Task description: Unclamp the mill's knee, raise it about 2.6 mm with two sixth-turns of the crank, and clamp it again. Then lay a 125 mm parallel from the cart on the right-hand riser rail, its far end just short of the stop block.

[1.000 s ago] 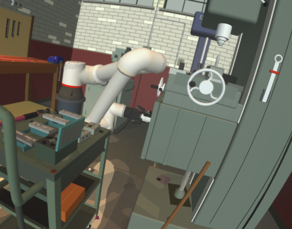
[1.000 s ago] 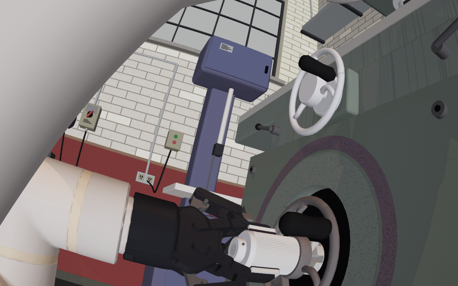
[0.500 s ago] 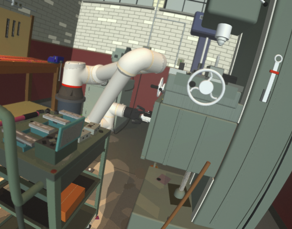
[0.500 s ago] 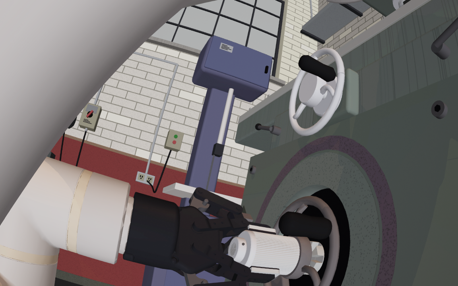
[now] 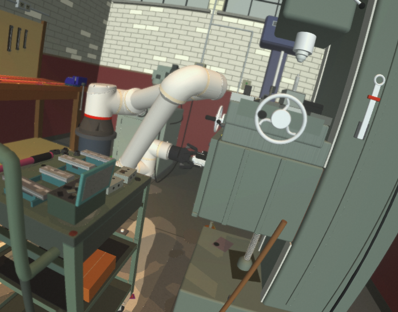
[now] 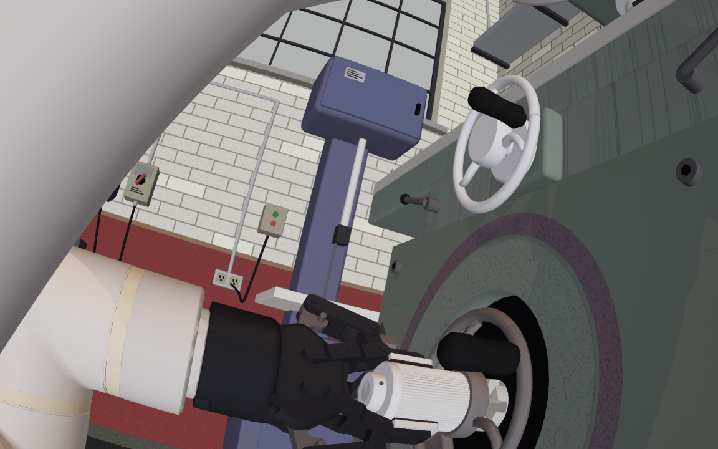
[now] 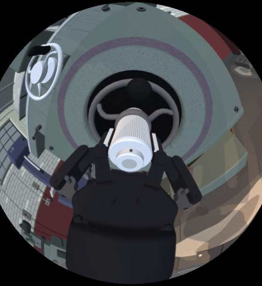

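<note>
The knee crank's wheel (image 7: pixel 133 106) sits partly hidden in a dark round recess on the front of the mill's knee (image 5: pixel 256 181), with its black handle (image 6: pixel 479 356) at the top. A white ribbed crank hub (image 6: pixel 426 395) (image 7: pixel 130 137) sticks out of the recess toward me. The cart (image 5: pixel 58 188) to the left carries several steel parallels (image 5: pixel 76 162) in teal trays. The knee's clamp lever is not plainly in sight. My gripper (image 6: pixel 389 391) (image 7: pixel 130 144) (image 5: pixel 196 159) reaches in level from the left and is closed around the ribbed crank hub.
Behind the work stand a white brick wall and a blue drill press (image 6: pixel 362 111). A white handwheel (image 6: pixel 495 142) sits above the recess on the saddle, with a larger handwheel (image 5: pixel 280 118) on the table's side. A wooden broom handle (image 5: pixel 256 265) leans at the mill's base.
</note>
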You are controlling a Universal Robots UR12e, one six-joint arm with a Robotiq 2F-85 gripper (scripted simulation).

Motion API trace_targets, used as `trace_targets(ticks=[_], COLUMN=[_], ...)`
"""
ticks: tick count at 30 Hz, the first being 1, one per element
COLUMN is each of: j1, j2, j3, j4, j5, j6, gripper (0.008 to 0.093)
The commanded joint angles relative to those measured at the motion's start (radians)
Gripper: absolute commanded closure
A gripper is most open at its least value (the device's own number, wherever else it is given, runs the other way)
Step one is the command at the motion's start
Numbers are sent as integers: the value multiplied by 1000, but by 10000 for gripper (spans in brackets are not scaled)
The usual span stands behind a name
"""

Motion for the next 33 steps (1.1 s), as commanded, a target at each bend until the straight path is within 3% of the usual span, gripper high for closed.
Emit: trace_targets(ticks=[1, 5, 13, 21, 33], j1=[0, 0, 0, 0, 0], j2=[0, 0, 0, 0, 0], j3=[0, 0, 0, 0, 0], j4=[0, 0, 0, 0, 0], j5=[0, 0, 0, 0, 0], j6=[0, 0, 0, 0, 0], gripper=[459, 389, 389, 234, 234])
